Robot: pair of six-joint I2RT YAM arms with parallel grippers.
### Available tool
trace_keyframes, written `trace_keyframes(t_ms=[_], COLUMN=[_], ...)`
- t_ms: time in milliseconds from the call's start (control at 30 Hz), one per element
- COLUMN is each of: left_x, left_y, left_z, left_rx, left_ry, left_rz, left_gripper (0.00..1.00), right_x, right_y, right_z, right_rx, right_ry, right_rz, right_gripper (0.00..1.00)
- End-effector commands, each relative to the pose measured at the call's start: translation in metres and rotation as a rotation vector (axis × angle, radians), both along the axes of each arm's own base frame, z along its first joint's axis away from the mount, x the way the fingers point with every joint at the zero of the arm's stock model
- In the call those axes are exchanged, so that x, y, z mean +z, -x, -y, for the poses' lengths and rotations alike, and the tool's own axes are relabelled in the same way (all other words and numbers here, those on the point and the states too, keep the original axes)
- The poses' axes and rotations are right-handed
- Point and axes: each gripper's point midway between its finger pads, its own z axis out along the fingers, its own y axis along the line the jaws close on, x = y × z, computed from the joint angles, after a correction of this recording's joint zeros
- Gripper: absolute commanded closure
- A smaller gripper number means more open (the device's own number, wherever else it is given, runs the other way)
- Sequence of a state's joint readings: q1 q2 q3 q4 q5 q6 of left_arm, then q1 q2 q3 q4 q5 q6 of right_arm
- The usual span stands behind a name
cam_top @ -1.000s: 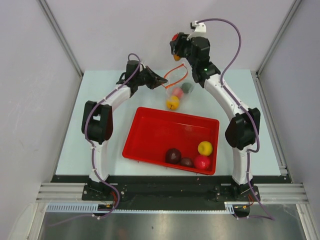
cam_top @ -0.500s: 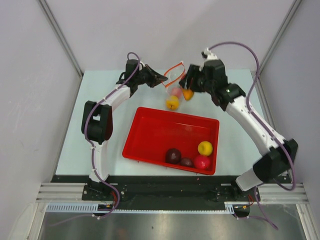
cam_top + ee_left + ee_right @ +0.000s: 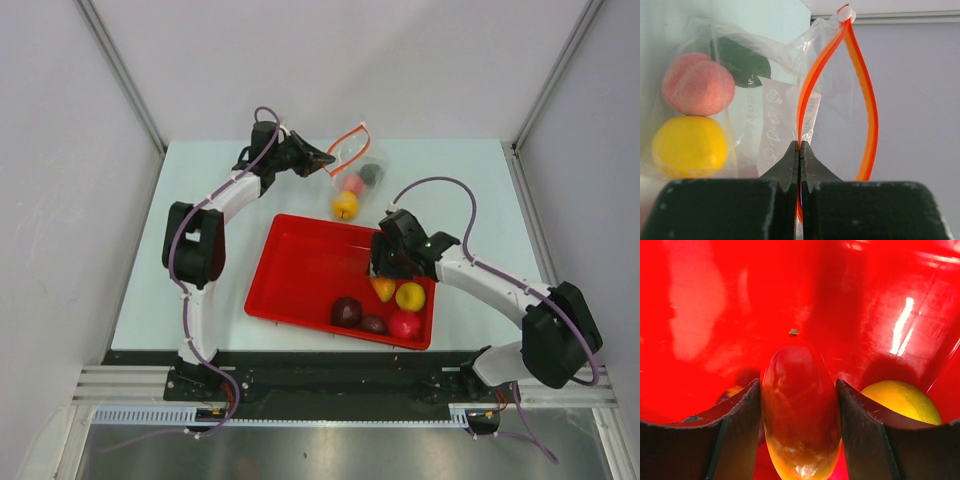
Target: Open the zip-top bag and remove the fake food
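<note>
Left gripper [image 3: 799, 150]: jaws being pressed together on the thin orange zip strip [image 3: 812, 82].
Zip-top bag [image 3: 358, 160]: crinkly clear film being held open at the table's [image 3: 200, 190] far side; round pink piece [image 3: 697, 82] and yellow piece [image 3: 690, 145] inside.
Right gripper [image 3: 799, 390]: glossy oval orange-red fruit [image 3: 800, 410] being clamped over the smooth red tray [image 3: 300, 265].

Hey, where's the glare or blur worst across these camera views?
Right wrist view: white glare streaks on the glossy red tray, a highlight on the fruit in the right end effector. Left wrist view: hazy sheen on the zip-top bag, left end effector a dark silhouette. Top external view: even light, sharp.
</note>
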State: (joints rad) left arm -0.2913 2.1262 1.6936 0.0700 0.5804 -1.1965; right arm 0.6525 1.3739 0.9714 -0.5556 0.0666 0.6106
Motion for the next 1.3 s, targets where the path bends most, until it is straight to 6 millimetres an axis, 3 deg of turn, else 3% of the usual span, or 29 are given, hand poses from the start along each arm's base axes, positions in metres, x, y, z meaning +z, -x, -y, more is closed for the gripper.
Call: trace_keyframes(t_ms=[0, 200, 300, 333, 533, 633, 800, 833, 900, 933, 1000, 1033, 1133, 1167, 1200, 1233, 1267], left_x=[0.041, 0.043, 0.044, 0.045, 0.052, 0.057, 0.064, 0.065, 0.067, 0.067, 0.066, 0.069, 0.072, 0.073, 0.075, 0.076, 0.076], left_y=[0.007, 0.009, 0.011, 0.012, 0.018, 0.020, 0.025, 0.027, 0.030, 0.034, 0.038, 0.041, 0.046, 0.046, 0.047, 0.047, 0.047], left_z=[-0.006, -0.004, -0.002, -0.002, 0.006, 0.009, 0.017, 0.022, 0.027, 0.033, 0.040, 0.045, 0.055, 0.056, 0.058, 0.059, 0.061], left_rx=[0.002, -0.001, -0.006, -0.008, -0.027, -0.030, -0.039, -0.047, -0.047, -0.057, -0.063, -0.064, -0.072, -0.071, -0.074, -0.069, -0.069], left_ry=[0.036, 0.035, 0.032, 0.031, 0.041, 0.040, 0.041, 0.044, 0.050, 0.052, 0.052, 0.050, 0.046, 0.045, 0.043, 0.042, 0.041], left_rz=[0.081, 0.083, 0.088, 0.090, 0.121, 0.140, 0.156, 0.159, 0.155, 0.153, 0.148, 0.154, 0.168, 0.173, 0.183, 0.194, 0.198], left_gripper=[1.00, 1.00, 1.00, 1.00, 1.00, 1.00, 1.00, 1.00, 1.00, 1.00, 1.00, 1.00, 1.00, 1.00, 1.00, 1.00, 1.00], right_x=[-0.014, -0.046, -0.051, -0.048, -0.018, 0.006, 0.072, 0.093, 0.110, 0.131, 0.141, 0.161, 0.167, 0.199, 0.183, 0.192, 0.222], right_y=[-0.010, 0.001, 0.007, 0.007, 0.001, -0.008, -0.042, -0.054, -0.073, -0.086, -0.105, -0.115, -0.147, -0.160, -0.172, -0.181, -0.191], right_z=[-0.004, -0.007, -0.009, -0.010, -0.010, -0.012, -0.014, -0.018, -0.011, -0.012, -0.007, -0.009, -0.006, -0.009, -0.014, -0.018, -0.023], right_rx=[-0.008, 0.032, 0.045, 0.046, 0.049, 0.052, 0.026, 0.021, -0.012, -0.019, -0.040, -0.040, -0.085, -0.087, -0.093, -0.093, -0.098], right_ry=[0.019, 0.073, 0.073, 0.068, 0.030, -0.003, -0.095, -0.133, -0.159, -0.188, -0.219, -0.253, -0.249, -0.274, -0.246, -0.253, -0.283], right_rz=[0.023, -0.060, -0.086, -0.081, -0.011, 0.034, 0.184, 0.231, 0.271, 0.318, 0.332, 0.366, 0.367, 0.426, 0.380, 0.391, 0.442], right_gripper=[0.84, 0.68, 0.52, 0.41, 0.10, 0.09, 0.15, 0.17, 0.21, 0.23, 0.27, 0.34, 0.42, 0.43, 0.44, 0.46, 0.48])
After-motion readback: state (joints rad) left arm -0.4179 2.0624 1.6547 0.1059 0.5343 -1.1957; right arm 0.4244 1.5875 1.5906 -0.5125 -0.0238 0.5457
